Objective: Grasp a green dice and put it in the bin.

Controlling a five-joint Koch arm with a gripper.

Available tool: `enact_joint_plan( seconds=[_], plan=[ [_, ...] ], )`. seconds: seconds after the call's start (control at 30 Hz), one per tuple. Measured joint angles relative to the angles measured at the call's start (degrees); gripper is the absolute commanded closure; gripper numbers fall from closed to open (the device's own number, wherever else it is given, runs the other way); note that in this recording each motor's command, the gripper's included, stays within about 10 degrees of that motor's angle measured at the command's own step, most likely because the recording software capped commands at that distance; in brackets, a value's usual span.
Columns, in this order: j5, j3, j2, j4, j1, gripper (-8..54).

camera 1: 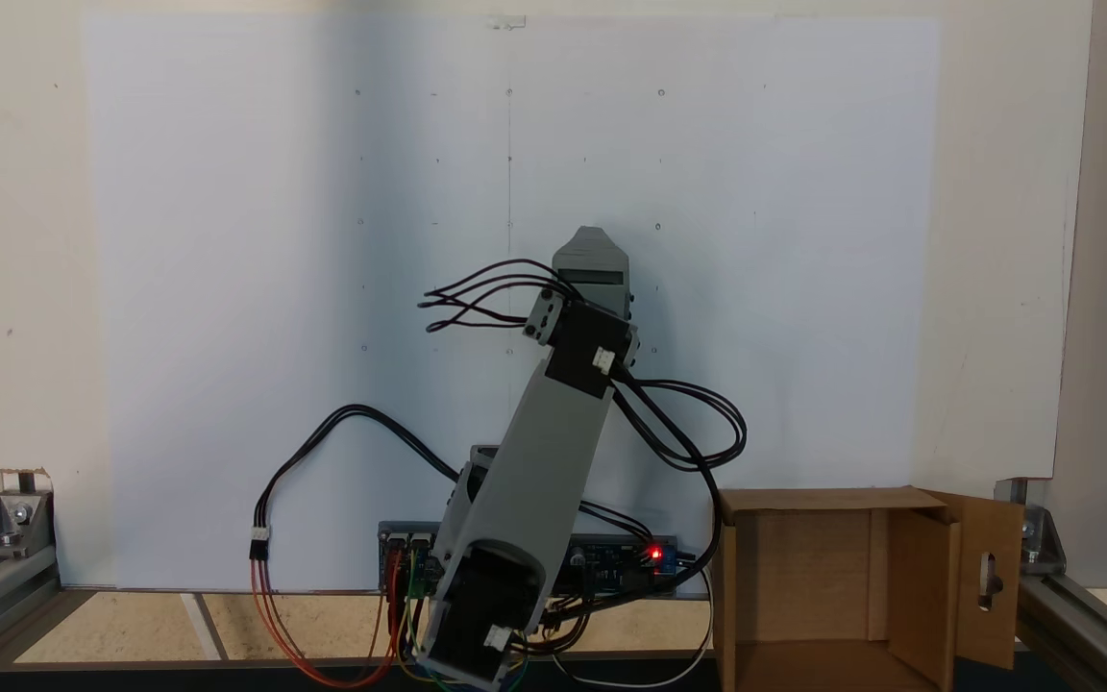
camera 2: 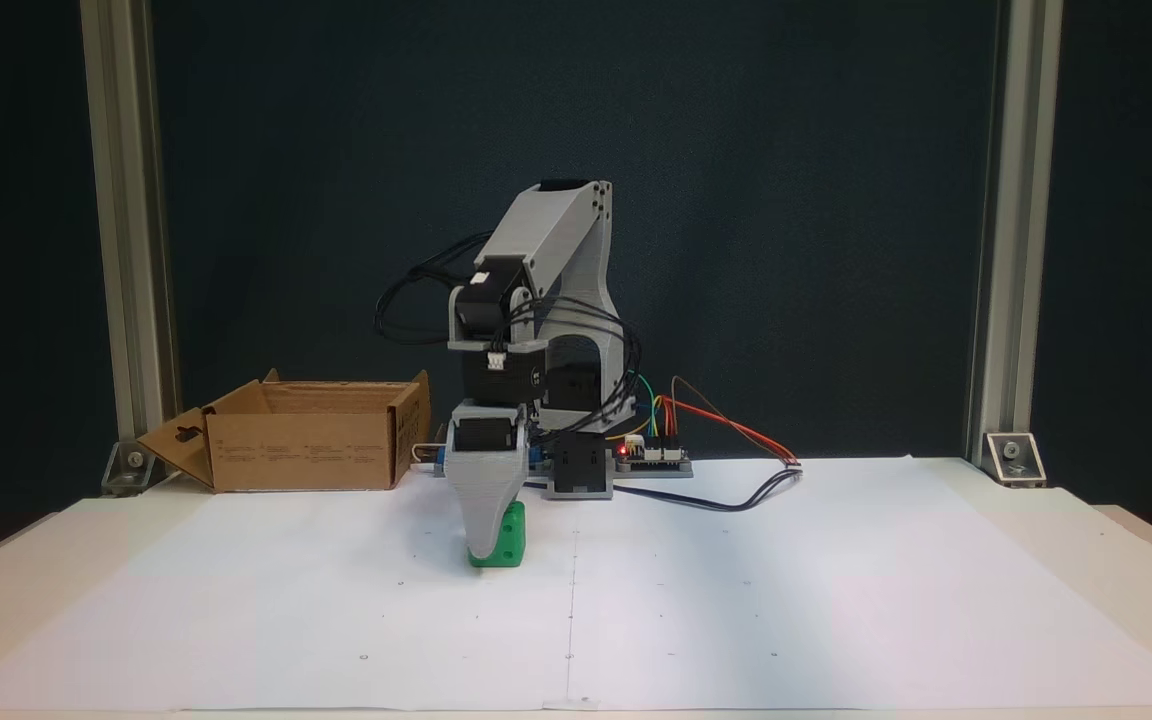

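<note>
In a fixed view facing the arm, I am seeing the grey printed tool (camera 2: pixel 488 545) reaching down to the white paper-covered tabletop (camera 2: pixel 736 600), its broad grey jaw standing in front of the small bright green dice with rounded edges (camera 2: pixel 509 538). The dice is sitting on the tabletop just in front of the arm's base, with its right part and lower edge showing past the jaw. Only that one jaw is showing to me, the other lying behind it, so I cannot tell whether the tool is apart, together or clamped on the dice.

The brown corrugated cardboard bin (camera 2: pixel 301 448) is standing at the tabletop's far edge, left of the arm in this view and well apart from the dice, with a flap carrying a slot-shaped cutout folding outward at its left end.

In the other fixed view, from behind and above, I am seeing the arm leaning away over the paper, the bin (camera 1: pixel 803 577) opening at lower right, and a red light glowing on the blue circuit board (camera 1: pixel 626 562) by the base.
</note>
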Motion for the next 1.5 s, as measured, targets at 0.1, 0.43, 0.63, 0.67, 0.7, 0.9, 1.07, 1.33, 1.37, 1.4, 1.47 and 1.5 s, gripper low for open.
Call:
enact_joint_plan(
  seconds=[0.1,0.43,0.63,0.67,0.7,0.9,1.07,1.33,1.37,1.4,1.47,1.5],
  plan=[
    [0.0,0.0,-0.3,-0.7,0.0,6.0],
    [0.1,0.4,-1.5,-4.0,0.2,15.9],
    [0.0,1.0,-1.3,-6.1,0.7,34.0],
    [0.1,1.0,-1.3,-6.1,0.7,34.0],
    [0.1,1.0,-1.3,-6.1,0.7,34.0],
    [0.3,1.2,-0.4,-6.2,0.4,34.1],
    [1.7,-1.1,6.9,2.4,-0.5,34.0],
    [7.8,-30.2,11.7,29.6,0.2,34.0],
    [8.2,-33.8,11.7,32.5,0.6,34.0],
    [8.4,-36.9,11.8,35.5,1.1,34.0],
    [8.5,-41.5,11.9,41.0,3.4,34.0],
    [8.5,-42.7,12.0,42.3,5.3,34.0]
  ],
)
